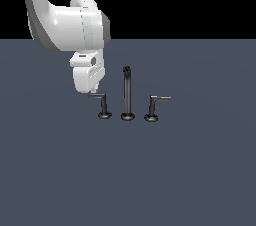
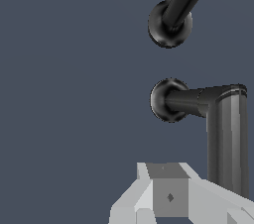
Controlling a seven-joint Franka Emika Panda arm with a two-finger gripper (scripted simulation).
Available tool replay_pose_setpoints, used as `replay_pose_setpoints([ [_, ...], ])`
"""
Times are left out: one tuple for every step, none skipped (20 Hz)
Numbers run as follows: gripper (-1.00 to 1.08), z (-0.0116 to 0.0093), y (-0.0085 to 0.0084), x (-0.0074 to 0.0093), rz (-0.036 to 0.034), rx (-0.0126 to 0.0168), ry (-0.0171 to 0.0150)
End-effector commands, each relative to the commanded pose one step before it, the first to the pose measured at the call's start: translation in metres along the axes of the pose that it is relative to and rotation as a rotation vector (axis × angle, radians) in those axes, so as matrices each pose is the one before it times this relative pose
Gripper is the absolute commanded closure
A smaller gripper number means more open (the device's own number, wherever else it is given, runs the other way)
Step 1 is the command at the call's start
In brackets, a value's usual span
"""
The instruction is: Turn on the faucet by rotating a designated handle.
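The faucet [image 1: 127, 93] is a small dark three-piece set on the grey floor: a tall thin spout post between two short L-shaped levers. The designated handle [image 1: 102, 104] is the lever on the exterior view's left, with its thin arm pointing left. My gripper [image 1: 93, 90] hangs just above the tip of that arm, fingers together and shut on nothing. In the wrist view the designated handle [image 2: 225, 119] runs from its round base to an elbow, and its arm passes close beside my gripper [image 2: 170, 188]. I cannot tell whether they touch. The spout's base [image 2: 168, 25] lies beyond.
The mirrored lever [image 1: 154, 105], arm pointing to the exterior view's right, stands on the far side of the spout. The white arm [image 1: 70, 25] comes down from the upper left. A flat dark grey floor [image 1: 128, 180] spreads all around.
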State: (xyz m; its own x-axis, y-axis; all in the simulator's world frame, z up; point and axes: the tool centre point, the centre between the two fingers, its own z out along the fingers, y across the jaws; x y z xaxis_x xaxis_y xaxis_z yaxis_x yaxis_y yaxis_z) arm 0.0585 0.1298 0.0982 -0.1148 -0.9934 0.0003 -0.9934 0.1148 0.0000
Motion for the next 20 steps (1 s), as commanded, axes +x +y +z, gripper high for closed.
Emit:
replay_pose_setpoints([
  [1.08,-0.00005,0.00846,-0.00445,-0.00069,0.00002,-0.00015],
  [1.08,0.00000,0.00345,-0.00169,0.00000,0.00000,0.00000],
  [1.08,0.00000,0.00348,-0.00171,0.00000,0.00000,0.00000],
  [1.08,0.00000,0.00351,-0.00173,0.00000,0.00000,0.00000],
  [1.08,0.00000,0.00354,-0.00175,0.00000,0.00000,0.00000],
  [1.08,-0.00001,0.00357,-0.00178,0.00000,0.00000,0.00000],
  [1.08,0.00000,0.00000,0.00000,0.00000,0.00000,0.00000],
  [1.08,-0.00009,-0.00955,0.00688,0.00989,0.00934,-0.00137],
  [1.08,0.00008,0.00315,0.00031,-0.00070,-0.00067,0.00010],
  [1.08,-0.00033,0.00309,0.00073,0.00000,0.00000,0.00000],
  [1.08,0.00025,0.00323,0.00015,-0.00099,-0.00095,0.00014],
  [1.08,-0.00004,0.00319,0.00045,-0.00050,-0.00048,0.00007],
  [1.08,0.00007,0.00323,0.00033,-0.00070,-0.00067,0.00010],
  [1.08,-0.00033,0.00316,0.00074,0.00000,0.00000,0.00000],
  [1.08,0.00023,0.00330,0.00017,-0.00099,-0.00095,0.00014],
  [1.08,0.00006,0.00328,0.00034,-0.00070,-0.00067,0.00010],
  [1.08,-0.00033,0.00322,0.00075,0.00000,0.00000,0.00000],
  [1.08,0.00022,0.00335,0.00018,-0.00100,-0.00095,0.00014],
  [1.08,0.00005,0.00334,0.00035,-0.00070,-0.00067,0.00009],
  [1.08,-0.00006,0.00333,0.00047,-0.00050,-0.00047,0.00006],
])
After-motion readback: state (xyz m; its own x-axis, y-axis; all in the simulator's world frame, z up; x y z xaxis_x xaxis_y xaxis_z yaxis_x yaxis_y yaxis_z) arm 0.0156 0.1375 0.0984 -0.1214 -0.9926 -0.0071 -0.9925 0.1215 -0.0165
